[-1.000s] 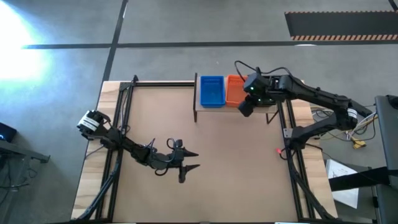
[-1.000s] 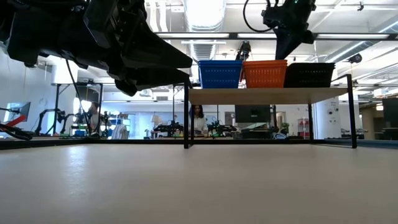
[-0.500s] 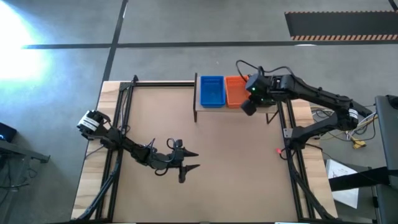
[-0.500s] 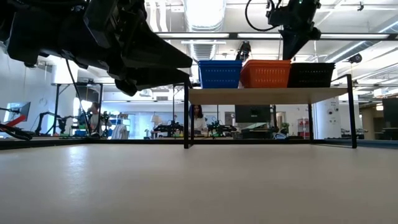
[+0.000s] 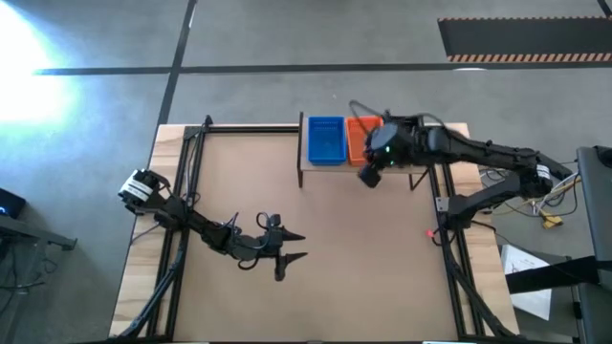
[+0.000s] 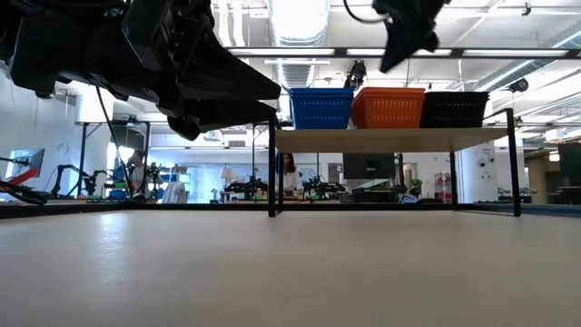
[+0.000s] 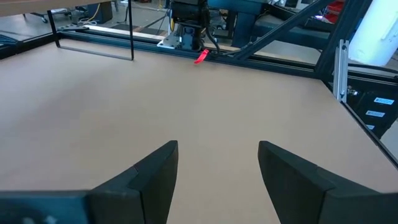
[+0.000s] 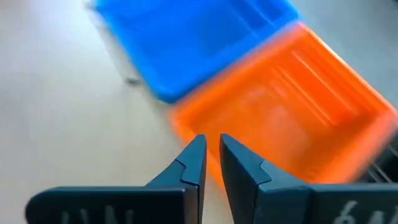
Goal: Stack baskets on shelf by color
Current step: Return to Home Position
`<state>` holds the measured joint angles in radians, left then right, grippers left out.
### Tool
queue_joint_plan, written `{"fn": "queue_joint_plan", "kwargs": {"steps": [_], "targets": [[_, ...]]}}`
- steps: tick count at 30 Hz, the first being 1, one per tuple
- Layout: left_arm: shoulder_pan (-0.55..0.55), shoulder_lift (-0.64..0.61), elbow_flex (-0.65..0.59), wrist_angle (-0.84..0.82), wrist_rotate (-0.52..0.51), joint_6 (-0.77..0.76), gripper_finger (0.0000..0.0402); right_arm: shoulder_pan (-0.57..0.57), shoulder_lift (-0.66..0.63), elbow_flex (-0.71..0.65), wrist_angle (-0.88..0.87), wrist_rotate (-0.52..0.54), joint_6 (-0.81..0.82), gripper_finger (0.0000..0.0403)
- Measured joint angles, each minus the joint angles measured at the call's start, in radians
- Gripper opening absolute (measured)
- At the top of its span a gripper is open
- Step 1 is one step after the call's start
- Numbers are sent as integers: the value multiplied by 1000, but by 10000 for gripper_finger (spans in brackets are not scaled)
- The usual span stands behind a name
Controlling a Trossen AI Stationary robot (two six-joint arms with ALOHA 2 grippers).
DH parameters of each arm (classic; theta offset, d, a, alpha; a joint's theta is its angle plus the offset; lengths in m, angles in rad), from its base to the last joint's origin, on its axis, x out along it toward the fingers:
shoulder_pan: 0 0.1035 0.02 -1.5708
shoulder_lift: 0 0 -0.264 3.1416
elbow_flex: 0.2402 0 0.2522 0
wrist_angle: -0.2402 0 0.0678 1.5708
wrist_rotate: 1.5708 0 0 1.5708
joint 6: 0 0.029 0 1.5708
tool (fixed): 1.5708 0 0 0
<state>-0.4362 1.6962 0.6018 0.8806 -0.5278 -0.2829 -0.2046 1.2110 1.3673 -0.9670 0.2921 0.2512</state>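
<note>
Dark fingers of my right gripper (image 8: 211, 142) stand nearly together on nothing, raised over the front of the shelf (image 6: 390, 138) beside the orange stack (image 5: 358, 139); I judge this clear of the finished work. On it the blue stack (image 5: 325, 139), orange stack and black stack (image 6: 451, 109) sit side by side, sorted by colour. My left gripper (image 7: 217, 149), fingers apart and empty, waits over the table (image 5: 239, 172), well apart

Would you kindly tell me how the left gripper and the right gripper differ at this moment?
The left gripper is half open; the right gripper is almost shut. The left hangs over bare tabletop; the right hangs above the front edge of the shelf, near the orange baskets. Both hold nothing.
</note>
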Motion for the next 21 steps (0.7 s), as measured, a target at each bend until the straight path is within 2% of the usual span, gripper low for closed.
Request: {"fn": "queue_joint_plan", "kwargs": {"steps": [5,12,17,21], "targets": [[-3,0,-3,-6,0,0,207,214,0,-73,185,33,-54,38],[-4,0,-3,-8,0,0,207,545,-50,-209,204,130,4,38],[-4,0,-3,-7,0,0,207,775,-191,-432,298,150,124,36],[-4,0,0,-7,0,0,207,931,-372,-623,354,266,271,18]]}}
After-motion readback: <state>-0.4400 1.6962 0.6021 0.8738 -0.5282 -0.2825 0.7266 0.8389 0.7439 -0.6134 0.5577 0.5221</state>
